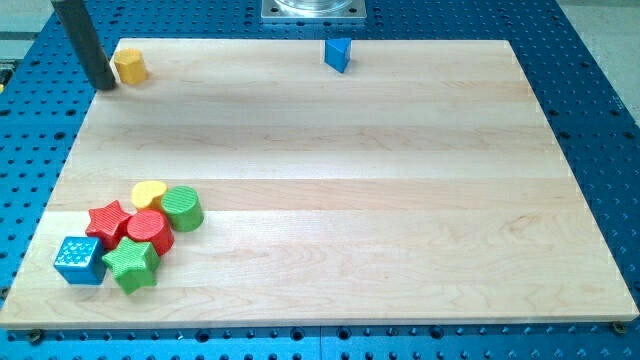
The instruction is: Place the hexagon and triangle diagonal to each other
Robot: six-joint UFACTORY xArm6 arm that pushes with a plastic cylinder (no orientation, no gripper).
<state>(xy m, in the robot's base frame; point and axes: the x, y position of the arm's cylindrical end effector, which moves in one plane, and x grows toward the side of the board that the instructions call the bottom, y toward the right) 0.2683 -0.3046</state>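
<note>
A yellow hexagon (130,66) sits at the board's top left corner. A blue triangle (339,54) sits at the board's top edge, a little right of the middle. My tip (104,85) is at the board's left edge, just left of the yellow hexagon and close to it; I cannot tell whether they touch. The dark rod rises from it to the view's top left.
A cluster sits at the bottom left of the wooden board (350,200): a yellow heart (150,192), a green cylinder (183,208), a red star (109,222), a red cylinder (150,232), a blue cube (79,259) and a green star (132,264). A metal mount (313,9) stands beyond the top edge.
</note>
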